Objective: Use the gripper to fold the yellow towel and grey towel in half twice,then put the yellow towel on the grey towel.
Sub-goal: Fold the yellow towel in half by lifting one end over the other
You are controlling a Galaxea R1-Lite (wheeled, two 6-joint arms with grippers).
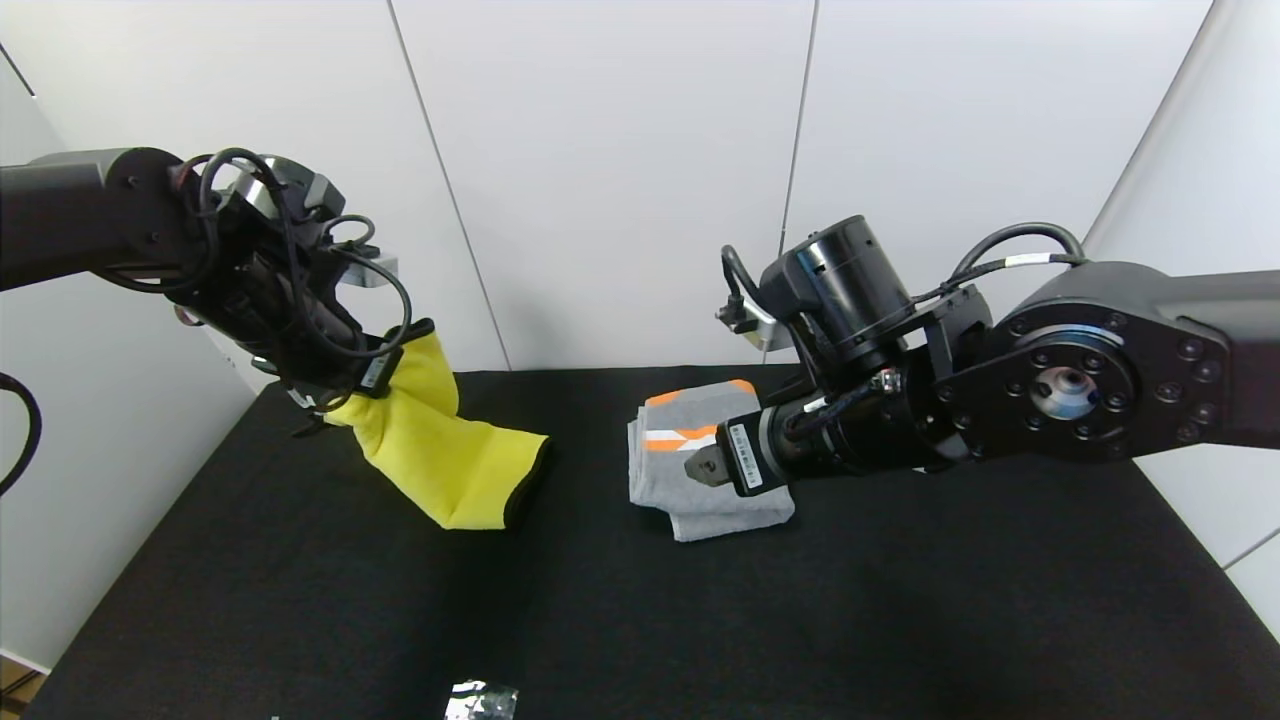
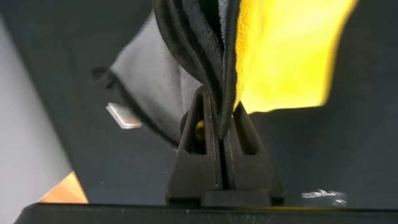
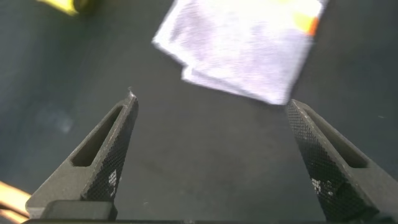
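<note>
Black table [image 1: 300,600]: left gripper [image 2: 221,134] clamped on yellow towel [image 1: 440,450], cloth hanging off the jaws. Right gripper [image 3: 211,134] spread wide, empty, above folded grey towel [image 1: 680,450].

Table [image 1: 900,620]: black cloth-covered surface. On it: the grey towel [image 1: 690,470], folded, right of centre; the yellow towel's [image 1: 450,450] lower end, touching down left of centre. Crumpled silver scrap [image 1: 480,700] at near edge.

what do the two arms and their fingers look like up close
Both arms are matte black. The left arm carries loose black cable loops and a silver collar. The right arm has a round bolted joint plate, a glossy black cylinder, a cable with a white tag, and a white barcode label. The fingers are dark, tapered wedges with hollow cutouts and textured faces.
</note>
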